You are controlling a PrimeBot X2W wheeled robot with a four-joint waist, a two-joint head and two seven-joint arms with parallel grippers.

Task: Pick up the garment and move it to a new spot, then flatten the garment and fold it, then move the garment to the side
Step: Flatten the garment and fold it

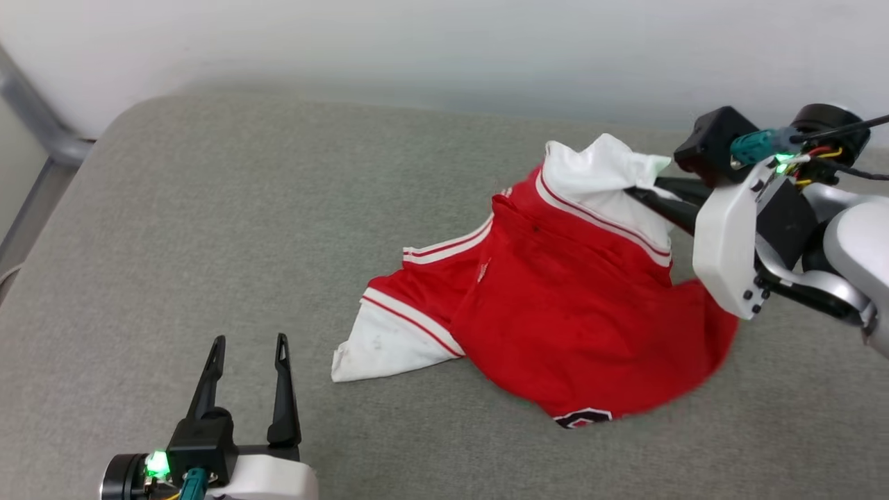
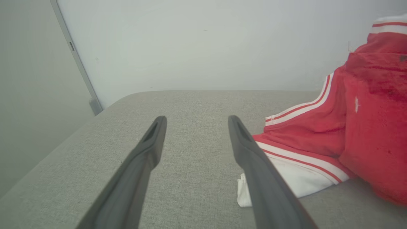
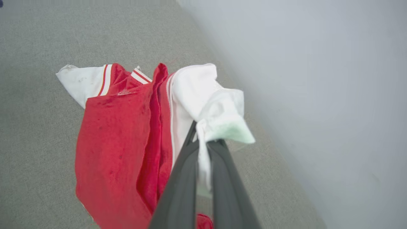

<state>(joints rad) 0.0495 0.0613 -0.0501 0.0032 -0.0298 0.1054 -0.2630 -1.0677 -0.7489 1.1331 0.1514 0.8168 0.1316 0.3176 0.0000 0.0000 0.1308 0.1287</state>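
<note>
Grey cloth covers the worktop (image 1: 173, 229) below a pale wall (image 1: 417, 42). At its far right, the right pincer (image 3: 203, 141) is clamped shut on one white sleeve (image 3: 206, 92) of the garment (image 1: 569, 305), whose red body slumps leftward and nearer. Near left, the left pincer (image 1: 250, 344) gapes wide, empty. Gripped by so little, the sleeve may slip free on lifting, or the body may drag and bunch.

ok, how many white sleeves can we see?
2: one sleeve pinched in the right gripper, lifted; the other sleeve lying on the cushion toward the open left gripper.
</note>
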